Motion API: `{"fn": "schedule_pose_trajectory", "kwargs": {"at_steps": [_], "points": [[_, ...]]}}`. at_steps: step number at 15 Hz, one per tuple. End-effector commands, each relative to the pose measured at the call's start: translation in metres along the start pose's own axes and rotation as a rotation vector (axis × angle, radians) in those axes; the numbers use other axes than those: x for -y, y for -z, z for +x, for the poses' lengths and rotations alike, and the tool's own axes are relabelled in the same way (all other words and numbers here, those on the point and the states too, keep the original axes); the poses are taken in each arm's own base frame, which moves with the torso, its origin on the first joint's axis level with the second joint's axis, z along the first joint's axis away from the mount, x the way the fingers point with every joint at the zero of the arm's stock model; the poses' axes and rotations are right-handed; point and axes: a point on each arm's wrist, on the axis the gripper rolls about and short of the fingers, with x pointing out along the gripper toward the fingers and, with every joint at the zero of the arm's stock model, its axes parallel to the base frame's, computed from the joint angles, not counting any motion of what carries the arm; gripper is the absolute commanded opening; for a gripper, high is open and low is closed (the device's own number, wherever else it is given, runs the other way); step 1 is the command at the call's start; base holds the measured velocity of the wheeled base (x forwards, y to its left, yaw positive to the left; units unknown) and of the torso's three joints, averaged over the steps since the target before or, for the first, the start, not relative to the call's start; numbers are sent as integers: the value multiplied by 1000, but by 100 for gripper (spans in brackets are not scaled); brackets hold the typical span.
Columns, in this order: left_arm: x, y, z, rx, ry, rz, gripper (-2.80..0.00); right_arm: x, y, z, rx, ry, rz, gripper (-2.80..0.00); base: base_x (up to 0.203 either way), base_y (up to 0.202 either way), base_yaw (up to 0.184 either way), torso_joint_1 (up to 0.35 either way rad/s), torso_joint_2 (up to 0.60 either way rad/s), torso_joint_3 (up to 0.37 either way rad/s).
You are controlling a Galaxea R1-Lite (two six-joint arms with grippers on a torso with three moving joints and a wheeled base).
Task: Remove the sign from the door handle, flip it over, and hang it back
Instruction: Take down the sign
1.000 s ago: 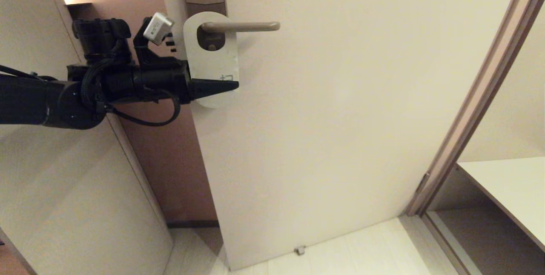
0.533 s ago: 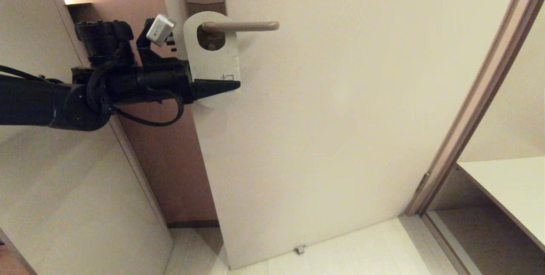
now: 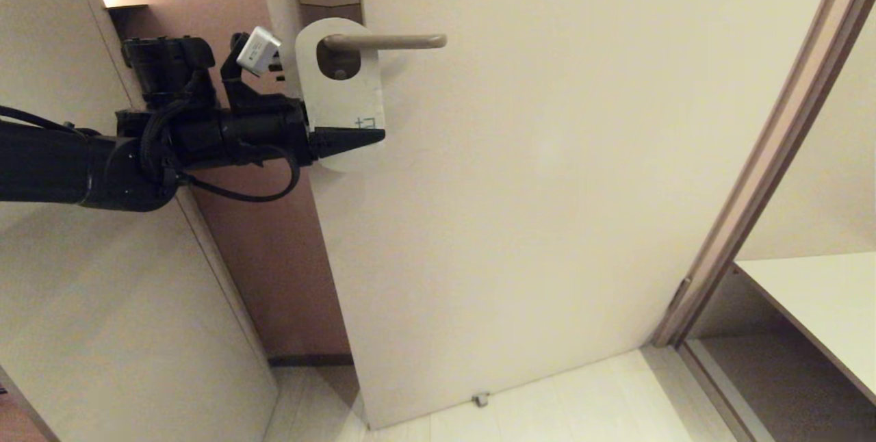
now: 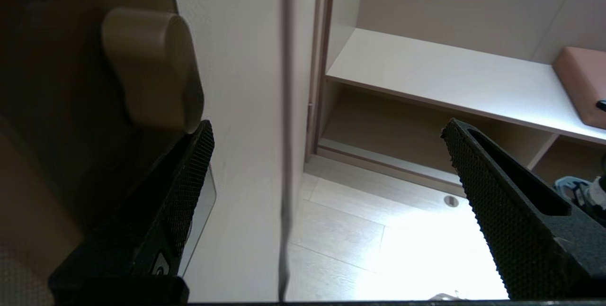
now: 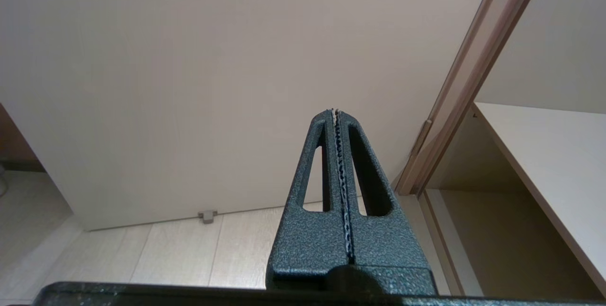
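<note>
1. At the edge of the pale door (image 3: 547,189), the sign (image 3: 340,96) hangs by its oval hole from the door handle (image 3: 387,41), white face outward, its lower end partly covered by the tip of the left gripper (image 3: 345,141).

2. Over the past second the black left arm has edged slightly toward the door; the sign has not left the lever and hangs as it did.

3. The left claw stands wide apart, and has been that wide throughout the second. In the left wrist view the card appears edge-on as a thin line (image 4: 285,130) between the two textured fingers (image 4: 189,187), touching neither, with the rounded end of the lever (image 4: 151,67) close by one finger.

4. That small advance looks like final lining-up: the card sits inside the span of the jaws, so a close on its lower part would seem the step in hand. Removal, flipping and rehanging all remain undone.

5. The risk, as an onlooker would judge it, is the thin card swinging or bending aside when the jaws close.

6. The right gripper (image 5: 337,116) is parked low facing the bottom of the door, fingers pressed together on nothing.
</note>
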Motion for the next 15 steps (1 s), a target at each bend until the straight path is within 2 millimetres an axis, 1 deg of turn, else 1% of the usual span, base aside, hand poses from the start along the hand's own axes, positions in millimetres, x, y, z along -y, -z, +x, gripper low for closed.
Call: {"fn": "schedule_pose_trajectory", "kwargs": {"at_steps": [1, 5, 6, 12, 15], "points": [[1, -1, 0, 4, 6, 9, 0, 0, 0, 0, -1, -1, 0, -280, 0, 0, 0, 0, 0, 0], [0, -2, -1, 14, 4, 25, 0, 0, 0, 0, -1, 0, -1, -280, 0, 0, 0, 0, 0, 0], [-1, -2, -1, 17, 4, 28, -280, 0, 0, 0, -1, -1, -1, -280, 0, 0, 0, 0, 0, 0], [-1, -4, -3, 18, -3, 25, -280, 0, 0, 0, -1, -1, 0, -280, 0, 0, 0, 0, 0, 0], [1, -6, -4, 21, -42, 29, -280, 0, 0, 0, -1, 0, -1, -280, 0, 0, 0, 0, 0, 0]]}}
